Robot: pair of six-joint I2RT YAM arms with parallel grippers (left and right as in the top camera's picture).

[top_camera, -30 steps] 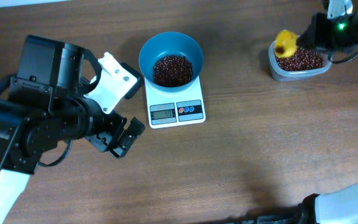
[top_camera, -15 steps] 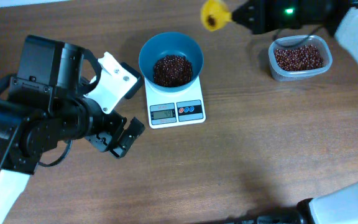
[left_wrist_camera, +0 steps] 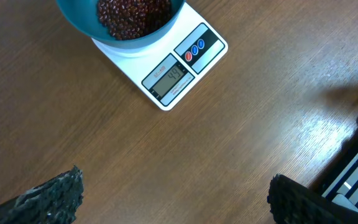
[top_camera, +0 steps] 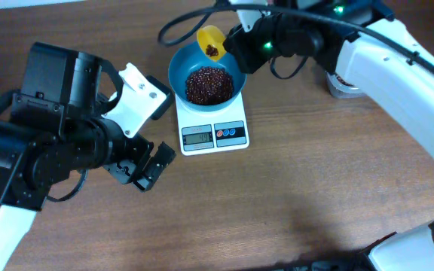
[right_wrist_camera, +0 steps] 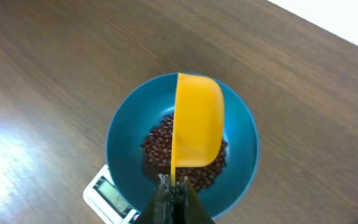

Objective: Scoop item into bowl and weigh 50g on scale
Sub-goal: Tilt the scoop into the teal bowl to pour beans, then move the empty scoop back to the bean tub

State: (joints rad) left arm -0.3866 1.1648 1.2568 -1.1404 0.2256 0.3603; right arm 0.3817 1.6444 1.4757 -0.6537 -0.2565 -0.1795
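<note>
Left of the scale (top_camera: 214, 135), the left fingers (left_wrist_camera: 55, 196) gape wide, empty. The bowl (top_camera: 178, 71) sits on the scale, beans (top_camera: 208, 84) heaped inside. Above its far rim, the right fingers (right_wrist_camera: 173, 202) pinch a yellow scoop (top_camera: 211, 41) carrying a few beans. This looks like a top-up pour; next, tip gently.

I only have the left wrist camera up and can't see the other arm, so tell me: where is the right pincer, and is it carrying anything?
Observer: The right pincer is shut on the handle of a yellow scoop, held above the bowl.
Operator: Is there anything in that scoop?
Observer: Yes. The overhead view shows a few beans lying in it, with the scoop over the bowl's far rim.
</note>
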